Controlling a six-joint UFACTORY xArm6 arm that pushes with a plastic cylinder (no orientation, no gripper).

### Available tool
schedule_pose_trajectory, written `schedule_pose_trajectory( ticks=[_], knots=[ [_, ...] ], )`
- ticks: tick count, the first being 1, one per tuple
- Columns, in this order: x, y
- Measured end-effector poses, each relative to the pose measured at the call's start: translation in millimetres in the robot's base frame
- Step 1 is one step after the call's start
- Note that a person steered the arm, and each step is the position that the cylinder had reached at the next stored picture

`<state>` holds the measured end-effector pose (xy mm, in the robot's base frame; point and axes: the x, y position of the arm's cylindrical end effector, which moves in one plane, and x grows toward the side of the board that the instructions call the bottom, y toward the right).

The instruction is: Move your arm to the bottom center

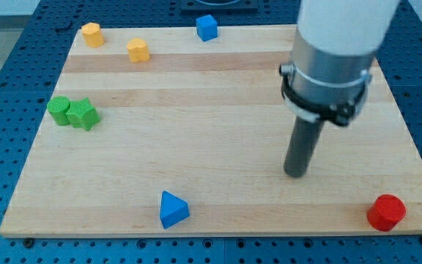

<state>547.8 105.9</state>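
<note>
My tip (pixel 295 174) rests on the wooden board (pixel 218 132) at the view's lower right of centre. The blue triangular block (pixel 172 209) lies near the bottom edge, well to the left of my tip. The red block (pixel 386 213) sits at the bottom right corner, to the right of and below my tip. No block touches the tip.
A blue cube (pixel 206 27) sits at the top edge. Two orange-yellow blocks (pixel 91 34) (pixel 138 50) lie at the top left. Two green blocks (pixel 58 110) (pixel 83 114) touch each other at the left edge. A blue perforated table surrounds the board.
</note>
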Motion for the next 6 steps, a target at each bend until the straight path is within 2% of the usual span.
schedule_pose_trajectory(
  ticks=[1, 2, 4, 6],
  knots=[
    [47, -1],
    [70, -23],
    [71, -93],
    [65, -224]
  ],
)
